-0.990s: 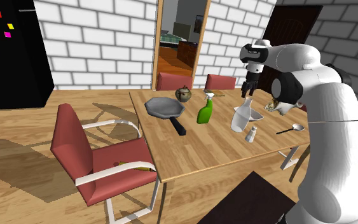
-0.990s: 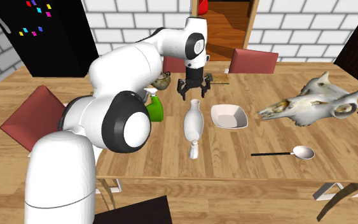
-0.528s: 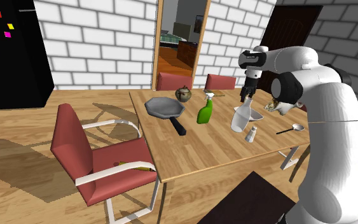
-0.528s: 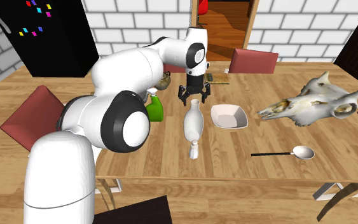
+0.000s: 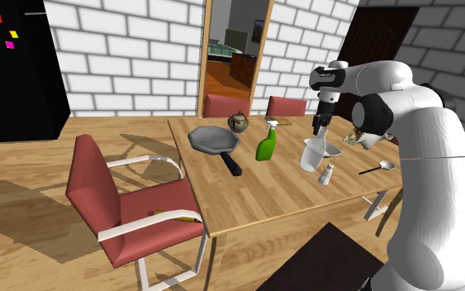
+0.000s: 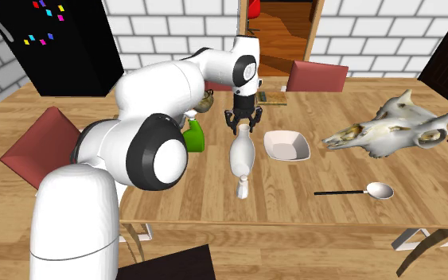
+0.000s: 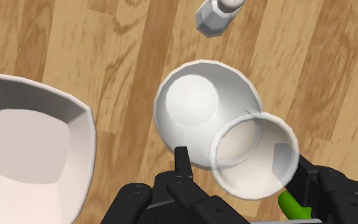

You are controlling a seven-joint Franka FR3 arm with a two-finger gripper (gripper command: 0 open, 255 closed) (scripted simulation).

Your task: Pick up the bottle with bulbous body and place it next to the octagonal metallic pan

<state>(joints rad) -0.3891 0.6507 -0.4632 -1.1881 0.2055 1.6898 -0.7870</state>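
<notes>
The white bottle (image 5: 309, 155) (image 6: 240, 155) (image 7: 196, 108) with a round body and a flared mouth stands upright on the wooden table (image 5: 263, 198), beside a white bowl (image 5: 331, 149). My black gripper (image 5: 320, 128) (image 6: 244, 125) (image 7: 238, 158) comes straight down on it, jaws drawn in around the narrow neck just under the mouth. The dark octagonal pan (image 5: 212, 139) with a black handle lies further toward the shoulder view's left, past a green spray bottle (image 5: 266, 145).
A small white shaker (image 5: 326, 173) (image 7: 215, 16) stands just in front of the bottle. A spoon (image 6: 357, 191) and an animal skull (image 6: 389, 131) lie toward the second exterior view's right. A small round pot (image 5: 238, 122) sits behind the pan. A red chair (image 5: 123, 207) stands at the table's side.
The gripper came down over the bottle's mouth and its jaws closed in on the neck. The bottle has not moved.
</notes>
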